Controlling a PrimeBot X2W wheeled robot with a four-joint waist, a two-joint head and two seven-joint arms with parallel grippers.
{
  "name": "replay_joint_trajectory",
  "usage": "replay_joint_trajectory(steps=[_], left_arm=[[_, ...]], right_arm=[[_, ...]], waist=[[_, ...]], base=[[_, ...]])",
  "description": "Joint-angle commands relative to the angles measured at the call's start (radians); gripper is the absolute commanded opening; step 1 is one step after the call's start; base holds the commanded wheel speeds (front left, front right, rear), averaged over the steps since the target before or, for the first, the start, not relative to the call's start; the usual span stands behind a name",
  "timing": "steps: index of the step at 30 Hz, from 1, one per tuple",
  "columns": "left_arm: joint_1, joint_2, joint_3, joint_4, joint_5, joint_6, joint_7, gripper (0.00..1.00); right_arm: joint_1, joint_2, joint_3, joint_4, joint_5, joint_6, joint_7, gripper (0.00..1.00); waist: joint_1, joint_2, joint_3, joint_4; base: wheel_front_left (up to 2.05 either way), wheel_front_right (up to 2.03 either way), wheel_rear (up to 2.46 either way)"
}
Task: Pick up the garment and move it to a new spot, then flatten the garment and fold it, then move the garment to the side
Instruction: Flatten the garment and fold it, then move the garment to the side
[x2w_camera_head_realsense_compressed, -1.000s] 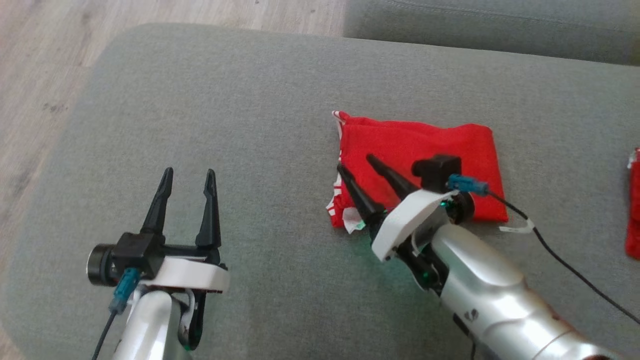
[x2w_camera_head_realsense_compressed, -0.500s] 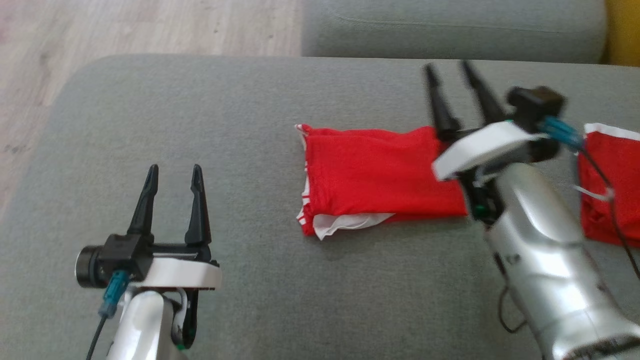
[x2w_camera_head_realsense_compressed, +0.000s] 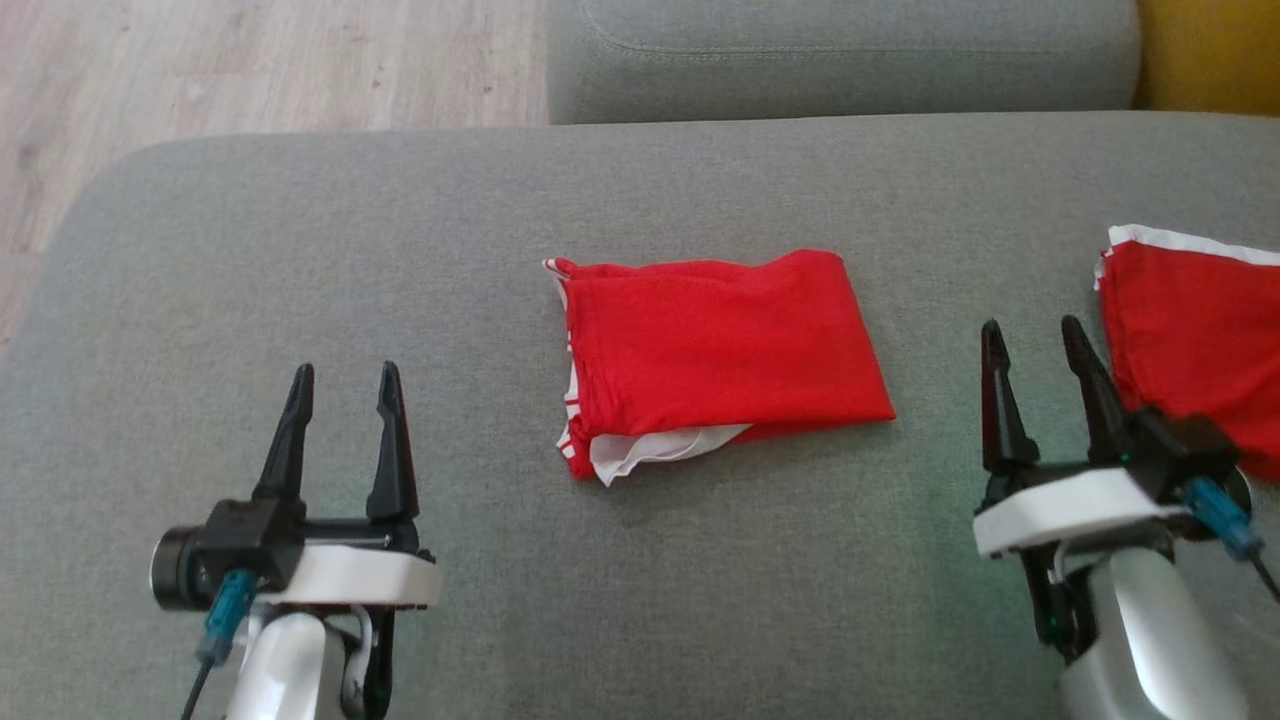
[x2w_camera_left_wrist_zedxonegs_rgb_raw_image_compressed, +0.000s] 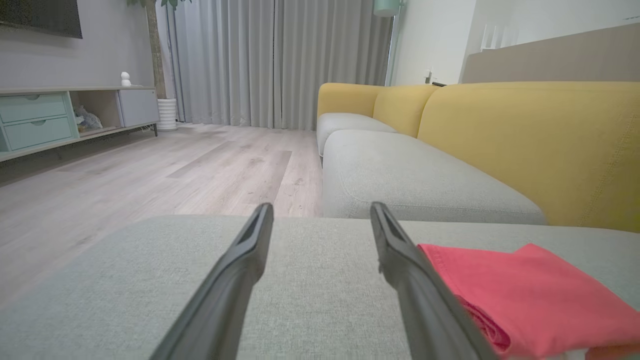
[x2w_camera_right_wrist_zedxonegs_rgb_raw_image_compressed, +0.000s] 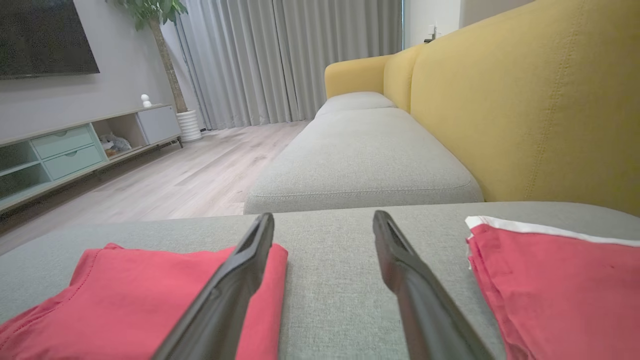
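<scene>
Item 1: folded red garment (x2w_camera_head_realsense_compressed: 720, 365), lying flat near the middle of the grey sofa cushion (x2w_camera_head_realsense_compressed: 400, 250). I see a white layer poking out at its near left corner. Neither claw touches it.

Item 2: left claw (x2w_camera_head_realsense_compressed: 345, 372), fingers apart and empty, over bare cushion well to the garment's left.

Item 3: right claw (x2w_camera_head_realsense_compressed: 1030, 325), fingers apart and empty, between the folded garment and a second red garment (x2w_camera_head_realsense_compressed: 1195, 335) with white trim at my right edge.

Item 4: wooden floor (x2w_camera_head_realsense_compressed: 250, 60) beyond the cushion; yellow backrest (x2w_camera_head_realsense_compressed: 1210, 50) at far right.
</scene>
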Motion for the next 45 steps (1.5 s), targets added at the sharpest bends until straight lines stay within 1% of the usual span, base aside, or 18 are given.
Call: replay_joint_trajectory(steps=[1, 4, 9, 15, 18, 21, 24, 29, 34, 37, 38, 39, 40, 45], left_arm=[[-0.020, 0.005, 0.039, -0.038, -0.008, 0.006, -0.009, 1.00], [-0.011, 0.005, 0.044, -0.040, -0.011, 0.014, -0.009, 1.00], [-0.008, 0.005, 0.044, -0.043, -0.010, 0.015, -0.009, 1.00], [-0.037, 0.005, 0.032, -0.050, -0.013, 0.011, -0.009, 1.00], [-0.055, 0.005, 0.018, -0.052, -0.020, 0.009, -0.009, 1.00], [-0.073, 0.005, 0.008, -0.048, -0.019, 0.004, -0.009, 1.00], [-0.089, 0.005, 0.002, -0.043, -0.022, 0.001, -0.009, 1.00], [-0.106, 0.005, -0.007, -0.040, -0.038, 0.005, -0.009, 1.00], [-0.120, 0.005, -0.021, -0.035, -0.038, 0.001, -0.009, 1.00], [-0.126, 0.005, -0.024, -0.032, -0.036, 0.002, -0.009, 1.00], [-0.127, 0.005, -0.025, -0.033, -0.037, 0.004, -0.009, 1.00], [-0.128, 0.005, -0.025, -0.033, -0.039, 0.005, -0.009, 1.00], [-0.127, 0.005, -0.026, -0.032, -0.041, 0.007, -0.009, 1.00], [-0.115, 0.005, -0.032, -0.031, -0.043, 0.012, -0.009, 1.00]], right_arm=[[-0.009, 0.005, 0.020, -0.045, 0.002, -0.001, -0.011, 1.00], [0.017, 0.005, 0.023, -0.063, 0.022, -0.001, -0.011, 1.00], [0.013, 0.005, 0.032, -0.072, 0.020, -0.001, -0.011, 1.00], [-0.029, 0.005, 0.025, -0.055, 0.010, -0.001, -0.007, 1.00], [-0.077, 0.005, 0.024, -0.027, -0.008, -0.001, 0.019, 1.00], [-0.130, 0.005, 0.024, 0.027, 0.002, -0.001, 0.061, 1.00], [-0.180, 0.005, 0.058, 0.090, 0.075, -0.001, 0.099, 1.00], [-0.257, 0.005, 0.104, 0.217, 0.139, -0.001, 0.157, 1.00], [-0.317, 0.005, 0.165, 0.346, 0.175, -0.001, 0.199, 1.00], [-0.340, 0.005, 0.208, 0.425, 0.152, -0.001, 0.226, 1.00], [-0.344, 0.005, 0.219, 0.450, 0.151, -0.001, 0.240, 0.44], [-0.349, 0.005, 0.229, 0.472, 0.147, -0.001, 0.249, 0.19], [-0.354, 0.005, 0.235, 0.490, 0.139, -0.001, 0.253, 0.00], [-0.375, 0.005, 0.221, 0.527, 0.105, -0.001, 0.201, 0.00]], waist=[[0.0001, 0.0000, 0.002, -0.005], [0.0001, 0.0000, 0.007, -0.014], [0.0001, 0.0000, 0.016, -0.020], [0.0001, 0.0000, 0.054, -0.009], [0.0001, 0.0000, 0.088, 0.003], [0.0001, 0.0000, 0.121, 0.019], [0.0001, 0.0000, 0.148, 0.037], [0.0001, 0.0000, 0.183, 0.063], [0.0001, 0.0000, 0.196, 0.083], [0.0001, 0.0000, 0.192, 0.091], [0.0001, 0.0000, 0.190, 0.094], [0.0001, 0.0000, 0.186, 0.095], [0.0001, 0.0000, 0.182, 0.096], [0.0001, 0.0000, 0.153, 0.085]], base=[[0.00, 0.00, 0.00], [0.00, 0.00, 0.00], [0.00, 0.00, 0.00], [0.00, 0.00, 0.00], [0.00, 0.00, 0.00], [0.00, 0.00, 0.00], [0.00, 0.00, 0.00], [0.00, 0.00, 0.00], [0.00, 0.00, 0.00], [0.00, 0.00, 0.00], [0.00, 0.00, 0.00], [0.00, 0.00, 0.00], [0.00, 0.00, 0.00], [0.00, 0.00, 0.00]])
